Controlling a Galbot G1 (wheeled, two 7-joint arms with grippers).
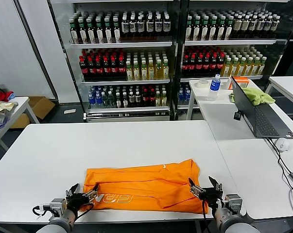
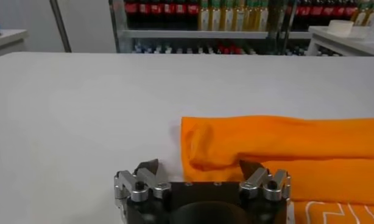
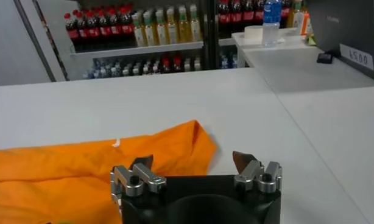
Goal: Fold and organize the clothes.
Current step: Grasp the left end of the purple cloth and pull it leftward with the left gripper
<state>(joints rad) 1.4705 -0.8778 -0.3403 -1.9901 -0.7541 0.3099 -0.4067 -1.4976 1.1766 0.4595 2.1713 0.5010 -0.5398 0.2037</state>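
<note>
The clothes are one bright orange T-shirt point(image 1: 146, 184), lying folded into a long band near the front edge of the white table point(image 1: 63, 150), with pale lettering point(image 1: 118, 198) facing up. My left gripper point(image 1: 83, 193) stands open at the shirt's left end, its jaws set either side of the folded corner, nothing held. In the left wrist view the shirt point(image 2: 284, 143) lies just ahead of that gripper point(image 2: 200, 167). My right gripper point(image 1: 205, 187) is open at the shirt's right end. In the right wrist view the shirt's corner point(image 3: 175, 146) lies between the jaws of this gripper point(image 3: 192, 159), ungripped.
A second white table on the right carries an open laptop point(image 1: 255, 114), a yellow-green cloth point(image 1: 255, 94), a water bottle point(image 1: 214, 87), a mouse point(image 1: 283, 143) and cables. Drink coolers point(image 1: 131, 53) line the back. A side table at far left holds fabrics point(image 1: 0, 104).
</note>
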